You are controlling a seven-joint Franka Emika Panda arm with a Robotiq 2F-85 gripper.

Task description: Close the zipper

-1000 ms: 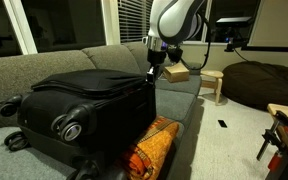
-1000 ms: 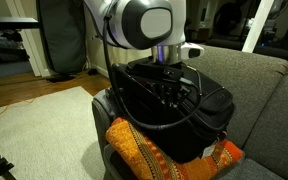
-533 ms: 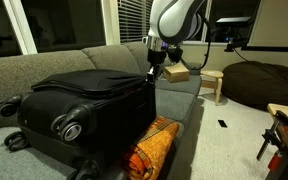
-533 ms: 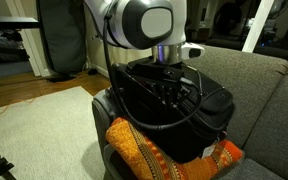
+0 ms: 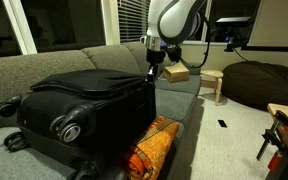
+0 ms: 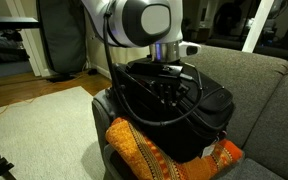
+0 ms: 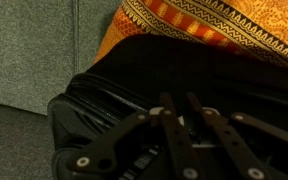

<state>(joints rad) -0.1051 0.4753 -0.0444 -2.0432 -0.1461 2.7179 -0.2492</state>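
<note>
Two fingers of the gripper [image 5: 154, 68] are closed on something at the top corner of the black suitcase [image 5: 94, 115], which is lying on the grey couch [image 5: 54, 60]. The zipper [image 5: 109, 94] is running along the lid's edge there. The pull is probably being pinched, but it is too dark to tell. Next, the arm is going to need a slow, steady drag along that seam. The arm is reaching straight down from above.

One suitcase [image 5: 84, 95] (black), one orange cushion [image 5: 152, 148], one stool [image 5: 214, 84], one couch [image 5: 44, 60].
</note>
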